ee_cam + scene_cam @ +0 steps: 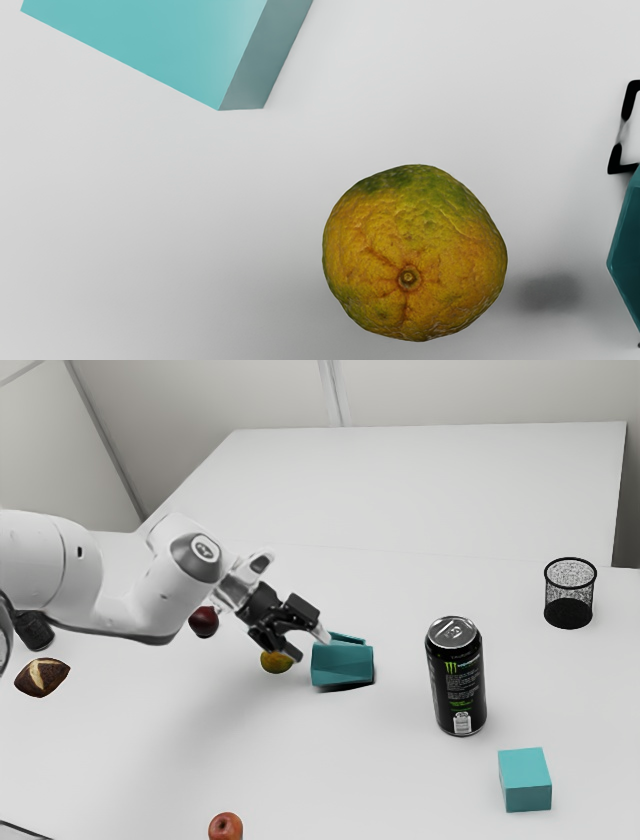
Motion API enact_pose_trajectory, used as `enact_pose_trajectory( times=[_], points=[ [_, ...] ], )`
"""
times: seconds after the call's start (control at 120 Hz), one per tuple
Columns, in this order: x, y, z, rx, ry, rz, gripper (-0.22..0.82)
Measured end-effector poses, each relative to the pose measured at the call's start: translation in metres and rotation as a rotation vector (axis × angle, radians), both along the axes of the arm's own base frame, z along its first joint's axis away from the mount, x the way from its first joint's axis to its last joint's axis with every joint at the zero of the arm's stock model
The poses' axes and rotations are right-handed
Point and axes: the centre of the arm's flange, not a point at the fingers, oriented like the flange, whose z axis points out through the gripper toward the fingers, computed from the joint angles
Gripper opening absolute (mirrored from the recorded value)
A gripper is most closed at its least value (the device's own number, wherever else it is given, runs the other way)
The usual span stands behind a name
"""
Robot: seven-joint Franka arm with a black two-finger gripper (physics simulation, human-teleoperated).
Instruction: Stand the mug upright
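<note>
The teal mug (342,665) lies on its side on the table in the exterior view, with its handle on the side away from that camera. My gripper (309,645) is open above the table, at the mug's end toward the exterior view's left; one fingertip is close to the mug, and I cannot tell if they touch. Nothing is held between the fingers. Part of the mug (629,255) also appears at the edge of the wrist view.
A yellow-green fruit (276,661) (415,255) sits below my hand, beside the mug. A light teal block (150,45) lies past it. Toward the exterior view's right stand a black can (457,678), a teal block (525,780) and a mesh cup (569,595). A red fruit (204,622) is behind the wrist.
</note>
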Motion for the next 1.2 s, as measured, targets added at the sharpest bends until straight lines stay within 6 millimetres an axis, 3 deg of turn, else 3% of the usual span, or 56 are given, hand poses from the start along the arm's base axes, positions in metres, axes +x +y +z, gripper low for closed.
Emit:
enact_pose_trajectory(
  times=[0.458,0.717,1.017,1.2],
  points=[
    [0.005,-0.005,-0.025,-0.067,-0.088,-0.081,0.58],
    [0.011,-0.016,-0.025,-0.098,-0.143,-0.126,0.31],
    [0.015,-0.035,-0.009,-0.114,-0.212,-0.205,-0.02],
    [0.016,-0.038,-0.006,-0.112,-0.233,-0.234,-0.12]
  ],
)
